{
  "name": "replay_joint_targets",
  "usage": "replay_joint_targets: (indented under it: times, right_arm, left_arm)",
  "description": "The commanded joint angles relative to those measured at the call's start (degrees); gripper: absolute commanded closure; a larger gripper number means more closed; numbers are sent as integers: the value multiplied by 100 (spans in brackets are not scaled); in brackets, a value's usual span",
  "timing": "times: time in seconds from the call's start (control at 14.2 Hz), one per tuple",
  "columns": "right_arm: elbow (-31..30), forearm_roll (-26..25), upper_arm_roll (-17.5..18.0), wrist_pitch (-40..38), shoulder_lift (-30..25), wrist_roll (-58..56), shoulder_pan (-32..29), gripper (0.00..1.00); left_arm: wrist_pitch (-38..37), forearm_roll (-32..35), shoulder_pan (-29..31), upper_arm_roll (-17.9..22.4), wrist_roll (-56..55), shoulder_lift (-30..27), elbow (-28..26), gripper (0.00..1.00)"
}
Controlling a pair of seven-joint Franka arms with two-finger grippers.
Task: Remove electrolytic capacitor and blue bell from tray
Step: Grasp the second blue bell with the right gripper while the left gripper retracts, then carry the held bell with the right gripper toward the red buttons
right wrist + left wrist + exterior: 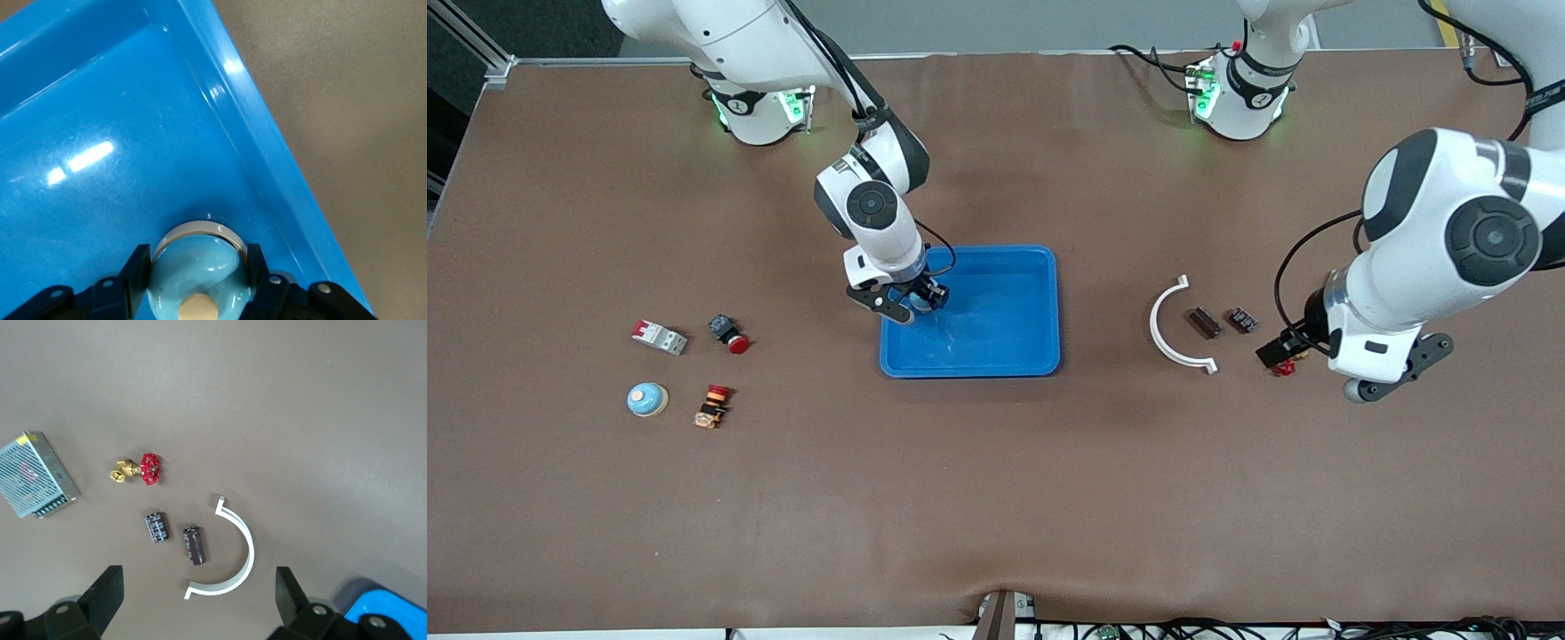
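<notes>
My right gripper (918, 302) is shut on a light-blue bell (199, 273) with a cream knob. It holds the bell low inside the blue tray (1040, 307), close to the tray's wall at the right arm's end (267, 167). I cannot tell whether the bell touches the floor. Two dark capacitors (1204, 322) (1242, 320) lie side by side on the table toward the left arm's end, also in the left wrist view (194, 545) (157, 527). My left gripper (197, 600) is open and empty above the table near them (1280, 351).
A white curved bracket (1174, 329) lies between the tray and the capacitors. A red-handled brass valve (143, 469) and a metal power supply (37, 483) lie beside them. At the right arm's end are a second blue bell (647, 399), a breaker (660, 337) and two switches (730, 335) (713, 406).
</notes>
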Motion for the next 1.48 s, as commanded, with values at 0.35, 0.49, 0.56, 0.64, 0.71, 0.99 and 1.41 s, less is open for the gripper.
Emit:
replay_joint_targets:
  times: [0.35,0.49,0.56,0.64,0.71,0.99,1.41]
  right_arm:
    - [451,-95,-56,-597,-16,242,97,100]
    - [882,-103,-65,-1449,-77,137,18,100]
    - [1032,-103,-73,-1784,-121,-29,-17,100]
    - [1121,-103,-82,-2048,-182,-249,-87,100]
    - [1147,-103,-82,-2207,-270,-442,-209,100]
    - [1113,-103,-91,-2823,-604,-1618,-649,100]
    - [402,-121,-100,-2894,-1289,-3220,-1282,100]
  left_arm:
    - [-462,21,-194,287,1699,-740,272,0]
    - [-708,-14,-905,1060,2182,-1012,272,0]
    - [-804,-75,-1100,1263,2323,-1110,263,0]
    - [-918,-189,-1136,1352,2386,-1224,254,0]
    - [-1024,-329,-1180,1449,2438,-1364,245,0]
    - [-1244,-778,-1392,2134,3157,-1743,228,0]
    - [-1649,-858,-1637,2661,3704,-2007,237,0]
